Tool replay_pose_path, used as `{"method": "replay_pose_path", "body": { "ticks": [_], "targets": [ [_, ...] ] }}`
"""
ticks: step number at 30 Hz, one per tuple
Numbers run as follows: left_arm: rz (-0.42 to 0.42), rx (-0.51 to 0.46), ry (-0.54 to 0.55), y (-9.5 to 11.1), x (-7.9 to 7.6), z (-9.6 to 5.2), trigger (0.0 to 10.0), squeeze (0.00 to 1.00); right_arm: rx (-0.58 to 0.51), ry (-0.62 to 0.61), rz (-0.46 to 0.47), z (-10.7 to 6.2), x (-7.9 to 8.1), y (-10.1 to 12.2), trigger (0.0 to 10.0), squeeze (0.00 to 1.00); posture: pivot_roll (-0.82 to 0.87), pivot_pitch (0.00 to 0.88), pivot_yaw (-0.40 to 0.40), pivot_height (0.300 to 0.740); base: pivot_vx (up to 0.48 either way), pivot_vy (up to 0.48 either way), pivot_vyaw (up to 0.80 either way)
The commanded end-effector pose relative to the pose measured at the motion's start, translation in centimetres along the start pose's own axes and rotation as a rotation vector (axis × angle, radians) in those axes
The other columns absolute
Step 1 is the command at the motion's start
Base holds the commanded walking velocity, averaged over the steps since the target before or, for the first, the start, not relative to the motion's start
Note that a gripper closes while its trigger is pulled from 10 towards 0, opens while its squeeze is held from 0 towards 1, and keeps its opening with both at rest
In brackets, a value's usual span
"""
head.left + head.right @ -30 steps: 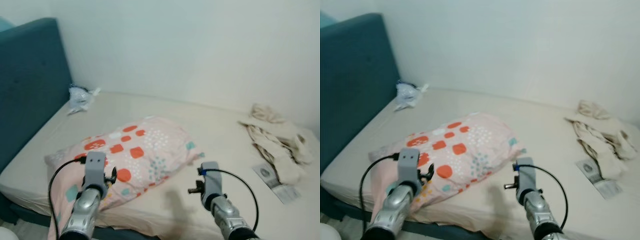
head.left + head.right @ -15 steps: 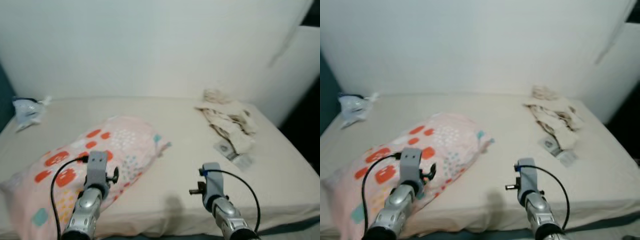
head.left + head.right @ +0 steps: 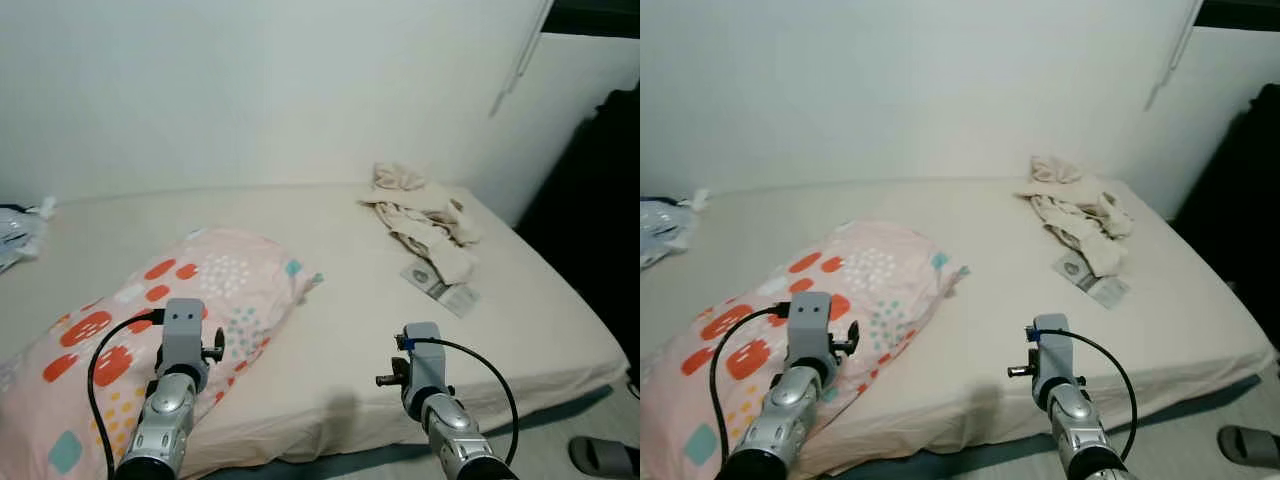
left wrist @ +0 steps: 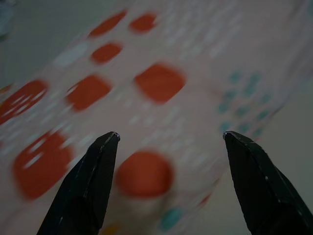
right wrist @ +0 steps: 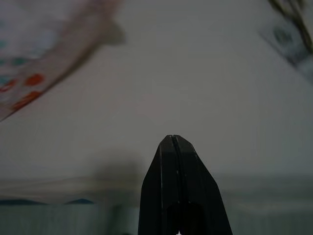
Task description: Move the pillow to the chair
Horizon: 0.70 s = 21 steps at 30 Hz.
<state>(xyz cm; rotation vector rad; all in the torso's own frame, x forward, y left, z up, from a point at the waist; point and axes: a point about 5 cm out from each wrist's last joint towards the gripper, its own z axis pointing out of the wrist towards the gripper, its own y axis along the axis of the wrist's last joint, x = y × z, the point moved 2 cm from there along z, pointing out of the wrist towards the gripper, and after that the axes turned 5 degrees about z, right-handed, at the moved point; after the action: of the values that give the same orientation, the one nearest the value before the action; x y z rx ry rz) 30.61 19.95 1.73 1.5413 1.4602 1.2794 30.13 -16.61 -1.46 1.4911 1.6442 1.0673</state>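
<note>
1. Room: a bare white wall [image 3: 250, 90] stood behind a bed [image 3: 340, 290] with a plain cream sheet; a dark opening lay at the robot's far right.
2. The pillow [image 3: 150, 310], pink with orange-red patches, white dots and teal marks, lay on the bed's near left part. Its near-left end was cut off by the picture edge.
3. A heap of cream clothes [image 3: 425, 225] lay at the far right of the bed, and a flat printed packet [image 3: 440, 288] sat just beside it. The packet's print was too small to read.
4. A crumpled pale plastic bag [image 3: 660, 225] sat at the far left edge, partly cut off.
5. A dark slipper [image 3: 605, 457] showed on the floor at the lower right, also cut off.
6. Left gripper [image 4: 168, 139]: fingers spread wide, nothing between them, hovering over the pillow. That wrist view was blurred.
7. Right gripper [image 5: 174, 142]: fingers pressed together, clasping nothing, poised above bare sheet near the bed's front edge, with the pillow's corner off to its side.
</note>
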Motion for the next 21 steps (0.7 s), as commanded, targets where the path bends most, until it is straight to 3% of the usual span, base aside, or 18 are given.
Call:
{"method": "replay_pose_path", "body": {
  "ticks": [1, 4, 11, 21],
  "targets": [
    [0.034, 0.062, 0.006, -1.5, 0.2, -0.4, 10.0, 0.00, -0.030, 0.043, -0.058, 0.1, 0.7, 0.5, 10.0, 0.00, -0.02, 0.029, -0.066, 0.740, 0.000, 0.000, 0.00],
    [0.013, 0.119, -0.085, -3.2, -0.7, -1.0, 10.0, 0.00, 0.010, 0.127, -0.206, -0.2, 2.1, -0.7, 10.0, 0.00, -0.02, 0.030, -0.067, 0.740, 0.000, 0.000, 0.00],
    [-0.021, 0.078, -0.132, -2.8, -1.9, -1.5, 10.0, 0.00, 0.025, 0.079, -0.117, -0.4, 1.4, -1.3, 10.0, 0.00, -0.01, 0.033, -0.073, 0.740, 0.000, 0.000, 0.00],
    [-0.011, 0.058, -0.157, -2.1, -2.3, -1.1, 10.0, 0.00, 0.015, 0.066, -0.121, -0.5, 1.1, -1.3, 10.0, 0.00, -0.02, 0.026, -0.064, 0.740, 0.000, 0.311, 0.00]
  ]
}}
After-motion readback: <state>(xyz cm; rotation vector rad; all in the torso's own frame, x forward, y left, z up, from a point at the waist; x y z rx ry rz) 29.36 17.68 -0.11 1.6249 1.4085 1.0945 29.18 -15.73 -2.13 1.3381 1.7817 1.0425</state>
